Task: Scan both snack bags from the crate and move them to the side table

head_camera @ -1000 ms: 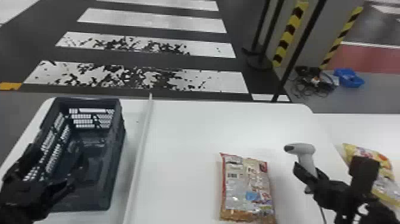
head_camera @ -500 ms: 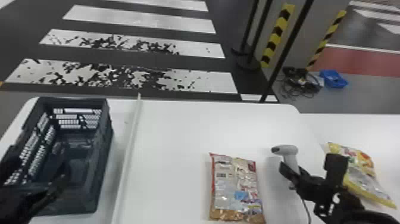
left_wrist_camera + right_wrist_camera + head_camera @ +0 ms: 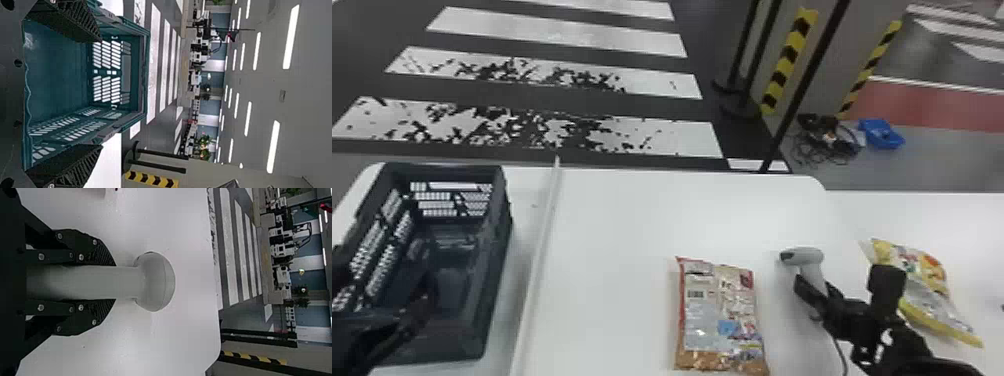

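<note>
The robot's left arm comes in at the lower left, its left gripper spread wide. From the lower right comes the right arm, its right gripper clamped, fingers parallel.

In the head view, the crate, the red-edged snack bag and the scanner now appear farther left; the yellow snack bag also leaves the right edge.

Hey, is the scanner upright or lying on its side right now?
Lying on its side: the scanner is in the right claw, gripped by its handle, with its head pointing forward.
</note>
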Tool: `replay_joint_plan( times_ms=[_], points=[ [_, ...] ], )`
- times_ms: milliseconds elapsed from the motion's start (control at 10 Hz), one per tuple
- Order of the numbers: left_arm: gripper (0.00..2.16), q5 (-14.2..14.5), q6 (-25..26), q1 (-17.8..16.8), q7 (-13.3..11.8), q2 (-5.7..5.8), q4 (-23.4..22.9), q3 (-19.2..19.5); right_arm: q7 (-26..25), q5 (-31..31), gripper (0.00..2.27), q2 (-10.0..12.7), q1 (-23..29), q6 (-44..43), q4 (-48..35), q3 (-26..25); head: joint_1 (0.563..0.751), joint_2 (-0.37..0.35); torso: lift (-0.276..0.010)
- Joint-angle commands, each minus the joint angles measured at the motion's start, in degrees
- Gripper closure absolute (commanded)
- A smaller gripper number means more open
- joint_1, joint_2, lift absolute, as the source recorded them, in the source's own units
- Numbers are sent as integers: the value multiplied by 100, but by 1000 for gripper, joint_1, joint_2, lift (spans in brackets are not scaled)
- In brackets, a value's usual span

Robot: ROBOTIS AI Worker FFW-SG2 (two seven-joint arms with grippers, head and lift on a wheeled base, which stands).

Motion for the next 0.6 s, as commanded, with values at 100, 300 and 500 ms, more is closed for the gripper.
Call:
replay_joint_plan(
  times_ms=[100,300,500],
  points=[
    [29,0,0,-18,0,1,-8,-5,17,-9,2243,-44,-23,74,0,-7,695,-221,-95],
    [29,0,18,-10,0,19,-17,3,8,9,2243,-53,-41,92,9,2,695,-223,-95],
    [29,0,18,-62,0,10,27,3,-1,44,2243,-44,-41,92,18,2,695,-222,-95]
  ],
)
